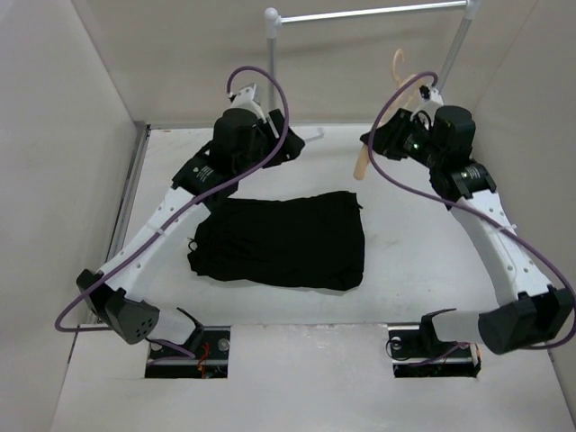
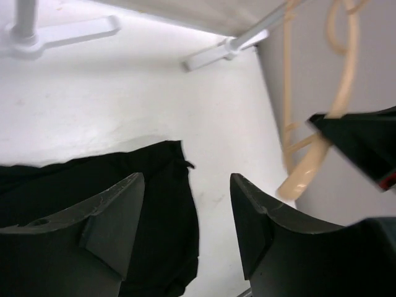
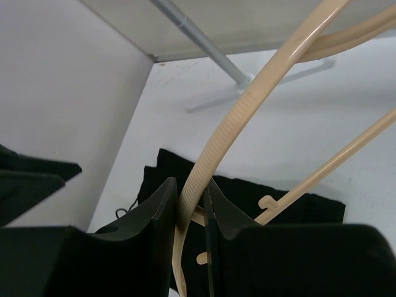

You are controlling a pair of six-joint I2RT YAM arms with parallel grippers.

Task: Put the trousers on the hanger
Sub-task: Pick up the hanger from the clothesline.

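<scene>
The black trousers (image 1: 283, 241) lie folded flat on the white table, in the middle. My right gripper (image 1: 396, 135) is shut on one ribbed arm of the light tan hanger (image 1: 364, 162) and holds it tilted in the air at the back right, hook (image 1: 397, 65) up. In the right wrist view the hanger's arm (image 3: 244, 111) runs between my closed jaws, with the trousers (image 3: 260, 192) below. My left gripper (image 1: 283, 148) is open and empty above the trousers' far edge. In the left wrist view it hangs over the trousers' corner (image 2: 154, 185), with the hanger (image 2: 309, 167) to the right.
A white metal rail stand (image 1: 360, 13) stands at the back, its foot (image 2: 68, 31) on the table. Grey walls close in the left, right and back sides. Purple cables loop off both arms.
</scene>
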